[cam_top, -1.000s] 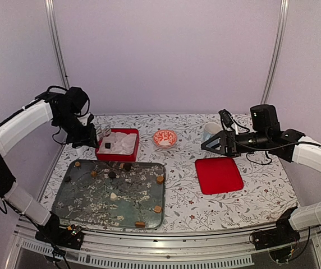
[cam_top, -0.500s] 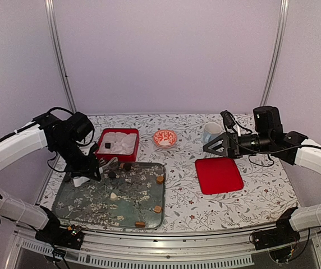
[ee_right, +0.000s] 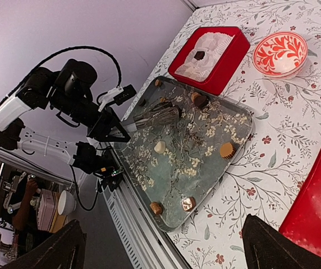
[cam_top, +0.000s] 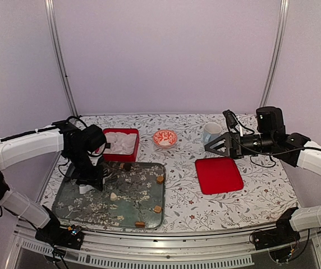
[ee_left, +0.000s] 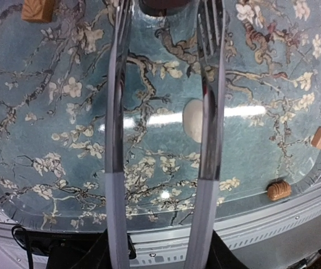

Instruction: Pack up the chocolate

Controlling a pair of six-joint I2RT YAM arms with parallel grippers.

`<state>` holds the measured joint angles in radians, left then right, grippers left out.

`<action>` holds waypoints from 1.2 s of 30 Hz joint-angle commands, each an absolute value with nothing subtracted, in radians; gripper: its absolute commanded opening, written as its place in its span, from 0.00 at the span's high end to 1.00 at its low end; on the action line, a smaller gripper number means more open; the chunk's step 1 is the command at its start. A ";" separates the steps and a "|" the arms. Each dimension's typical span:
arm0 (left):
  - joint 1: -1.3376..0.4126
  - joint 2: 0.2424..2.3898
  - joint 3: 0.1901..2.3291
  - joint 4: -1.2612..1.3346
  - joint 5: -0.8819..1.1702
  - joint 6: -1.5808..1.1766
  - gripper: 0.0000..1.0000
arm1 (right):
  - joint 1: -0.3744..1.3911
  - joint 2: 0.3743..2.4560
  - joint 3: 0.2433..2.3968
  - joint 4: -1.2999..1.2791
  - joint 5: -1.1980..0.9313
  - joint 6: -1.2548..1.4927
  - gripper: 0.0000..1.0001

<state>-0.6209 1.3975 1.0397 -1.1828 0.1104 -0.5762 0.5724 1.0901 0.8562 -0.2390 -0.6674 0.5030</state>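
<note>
The right wrist view shows one dark piece of chocolate lying on white paper in the red box. In the top view that piece shows just beside the left arm.

Only the left wrist view shows the left gripper up close. Its two fork-like fingers stand apart, released, low over the tray. A dark piece lies between the tips at the picture's top edge; whether they touch it I cannot tell. A cream-white lump lies half behind one finger.

The other chocolate sits scattered on the tray: caramel pieces, some ridged, near its edges, and dark ones at the end by the box.

The right gripper hangs spread wide above the surface, grasping nothing, near the red lid.
</note>
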 commanded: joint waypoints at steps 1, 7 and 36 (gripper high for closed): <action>-0.637 1.436 1.078 -1.145 0.077 -0.548 0.60 | 0.568 1.075 0.842 -0.222 -0.660 0.512 0.01; -0.641 1.480 1.098 -1.147 0.044 -0.519 0.63 | 0.568 1.079 0.844 -0.223 -0.657 0.514 0.01; -0.453 1.524 1.462 -1.217 0.041 -0.389 0.71 | 0.568 1.100 0.873 -0.236 -0.646 0.511 0.01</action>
